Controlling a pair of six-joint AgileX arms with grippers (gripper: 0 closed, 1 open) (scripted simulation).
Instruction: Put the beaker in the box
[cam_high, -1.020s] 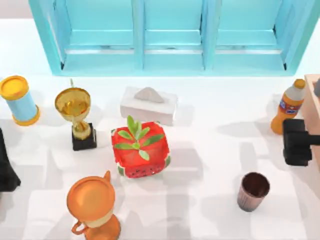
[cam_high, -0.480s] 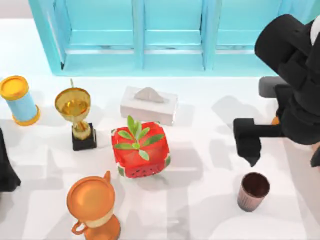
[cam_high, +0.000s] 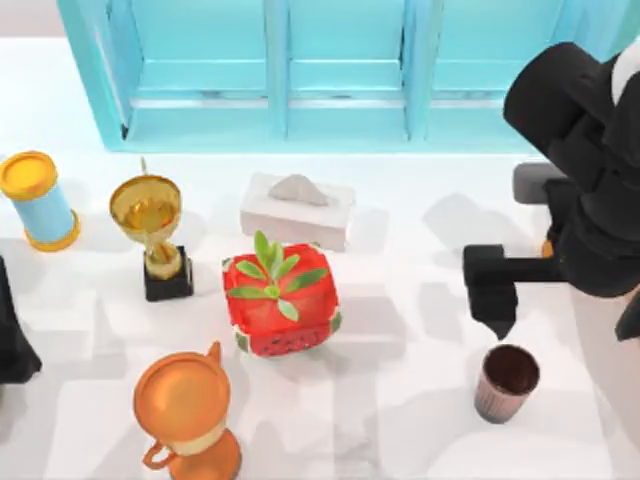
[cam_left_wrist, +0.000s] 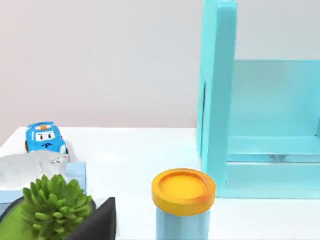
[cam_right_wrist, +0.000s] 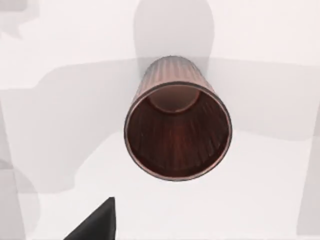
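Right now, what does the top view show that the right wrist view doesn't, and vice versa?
Top view alone: the right end effector hovering just behind the beaker, the watermelon-patterned cube, white tissue box, gold trophy, orange jug, yellow-lidded blue canister, the blue cabinet, and the left arm parked at the table's left edge. Right wrist view alone: straight down into the beaker's dark ribbed inside, which looks empty. Shared: the upright beaker on the white table, not gripped.

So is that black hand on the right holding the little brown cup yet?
No. The right hand hovers just above the beaker, which stands free on the table.
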